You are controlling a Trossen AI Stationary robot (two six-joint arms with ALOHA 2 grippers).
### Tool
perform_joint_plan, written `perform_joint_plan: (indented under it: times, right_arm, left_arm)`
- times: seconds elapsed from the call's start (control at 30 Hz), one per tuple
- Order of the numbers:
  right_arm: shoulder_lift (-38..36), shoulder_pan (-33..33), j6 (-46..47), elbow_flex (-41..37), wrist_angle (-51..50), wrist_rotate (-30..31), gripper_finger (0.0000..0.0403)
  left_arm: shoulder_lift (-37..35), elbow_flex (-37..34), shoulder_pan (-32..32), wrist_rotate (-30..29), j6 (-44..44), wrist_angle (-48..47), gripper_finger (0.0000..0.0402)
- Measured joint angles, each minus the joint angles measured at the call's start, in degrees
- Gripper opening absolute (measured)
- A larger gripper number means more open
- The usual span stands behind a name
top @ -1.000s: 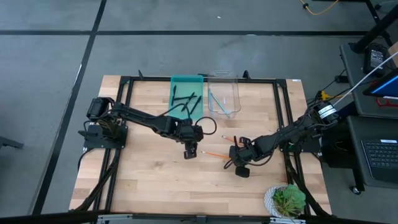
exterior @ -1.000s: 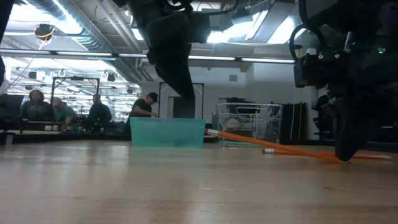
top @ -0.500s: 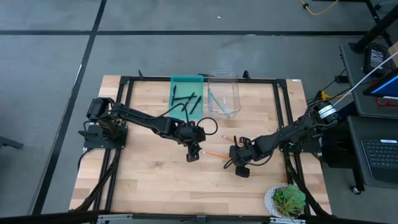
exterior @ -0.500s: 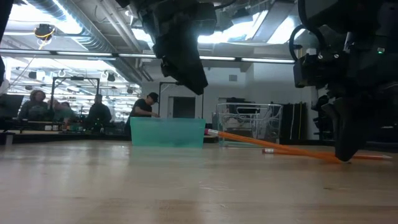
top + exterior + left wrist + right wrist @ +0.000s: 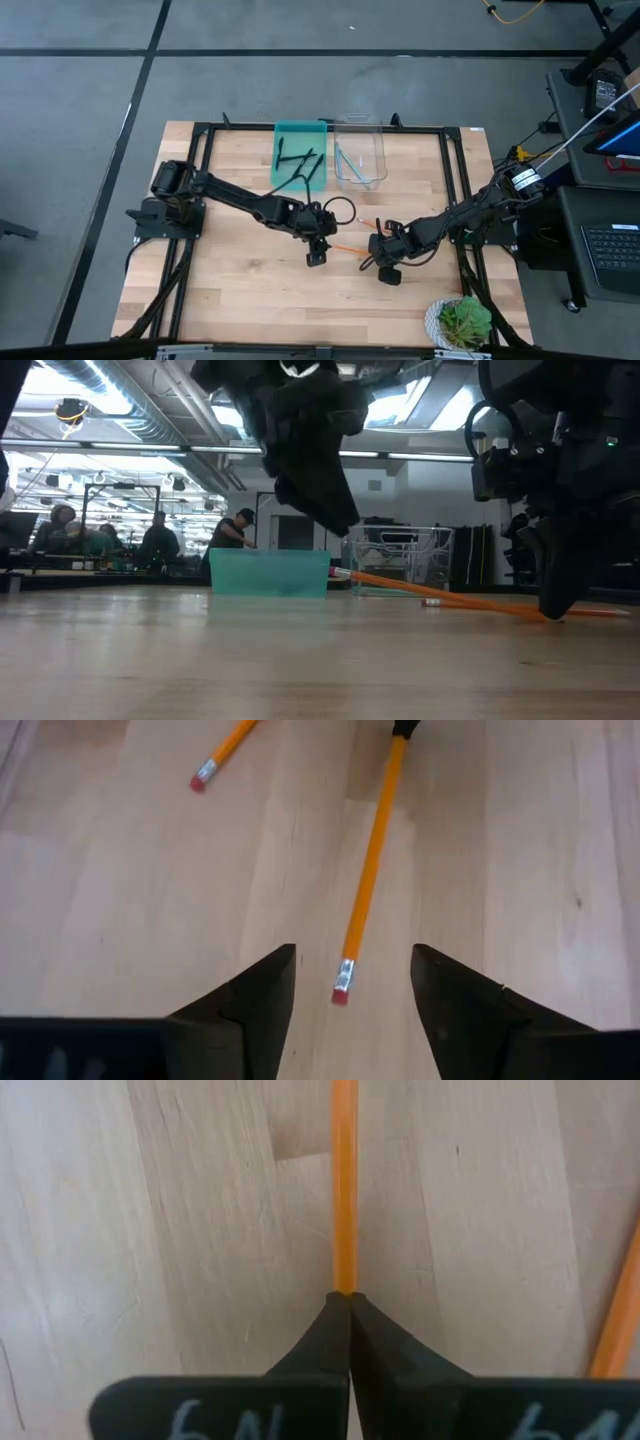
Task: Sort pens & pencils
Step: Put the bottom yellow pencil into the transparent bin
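Right jaws (image 5: 345, 1302) pinch an orange pencil (image 5: 343, 1180) on the wooden table (image 5: 240, 285); left jaws (image 5: 350, 975) gape

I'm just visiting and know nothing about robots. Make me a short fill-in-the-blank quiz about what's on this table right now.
1. The right gripper is shut on a thin ____ pencil.
2. The left gripper hovers over that pencil's eraser end with its fingers ____.
3. The black stick pens lie in the ____ rectangular bin.
4. The two light-blue pencils lie in the ____ plastic bin.

Missing words: orange; open; teal; clear
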Motion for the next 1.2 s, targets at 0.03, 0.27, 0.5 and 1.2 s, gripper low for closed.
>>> perform_joint_plan:
  times: [0.03,0.27,0.5,1.2]
  right_arm:
    - [0.0,0.0,0.02,0.0,0.0,-0.03,0.0]
    - [0.0,0.0,0.02,-0.02,0.04,-0.01,0.0]
    - [0.0,0.0,0.02,-0.04,0.09,-0.17,0.0]
    - [0.0,0.0,-0.39,-0.04,0.24,-0.38,0.0]
  left_arm:
    - [0.41,0.0,0.0,0.2,0.14,-0.03,0.0193]
    - [3.37,-0.02,0.0,0.35,1.22,1.31,0.0193]
    - [7.57,0.0,0.0,2.7,1.44,4.67,0.0193]
    - [9.19,1.79,0.22,2.8,5.6,5.15,0.017]
